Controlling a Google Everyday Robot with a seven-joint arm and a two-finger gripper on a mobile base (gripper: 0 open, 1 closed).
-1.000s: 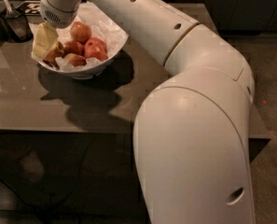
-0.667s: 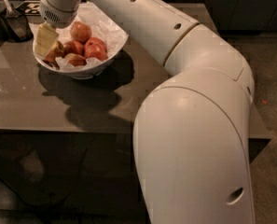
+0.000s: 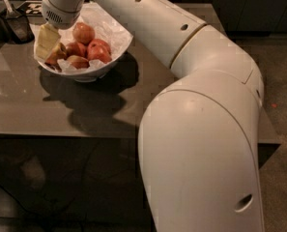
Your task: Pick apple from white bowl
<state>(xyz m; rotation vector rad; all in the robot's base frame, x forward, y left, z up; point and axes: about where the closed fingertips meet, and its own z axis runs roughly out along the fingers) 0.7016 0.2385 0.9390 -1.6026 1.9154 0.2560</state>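
Note:
The white bowl [image 3: 115, 57] stands at the back left of the grey table, lined with crumpled white paper and holding several apples. The apple [image 3: 83, 33], pale orange with a red blush, lies at the back of the pile. Smaller, redder apples [image 3: 99, 50] lie in front of it. My gripper [image 3: 47, 45] reaches down from the wrist into the bowl's left side. It is just left of the pile, with its tip beside a small apple [image 3: 57, 53] and apart from the large one.
My big white arm [image 3: 201, 129] fills the right and front of the view and hides the table's right part. Dark objects [image 3: 12, 21] stand at the back left corner. The table's front edge [image 3: 61, 135] runs below the bowl.

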